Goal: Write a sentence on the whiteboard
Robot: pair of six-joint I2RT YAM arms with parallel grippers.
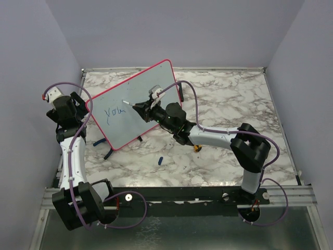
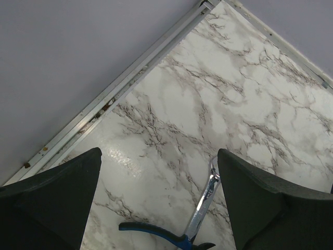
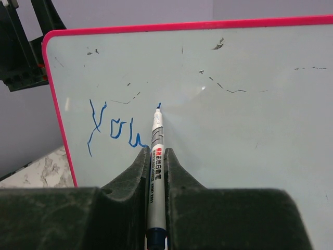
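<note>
From above, the right gripper (image 1: 139, 108) was clamped on a marker (image 1: 130, 103), which stuck out past its fingertips toward the tilted whiteboard (image 1: 151, 83). The sentence (image 1: 115, 112) was only blue letters reading "You", just beyond the marker tip and to the side of the jaws. A small blue cap (image 1: 160, 159) lay on the marble table (image 1: 223, 99), well behind those jaws.

In the left wrist view, the left gripper (image 2: 158, 156) had its jaws wide apart with nothing between them. A blue-handled metal tool (image 2: 200, 208) lay on the table below the gap, nearer one finger. The board was out of this view.

In the right wrist view, the jaws were pressed tight on the marker's barrel. Its tip was at the board straight ahead of them, just past the "u". The letters stood ahead and to the left of the fingertips. Faint dark smudges marked the board farther out.
</note>
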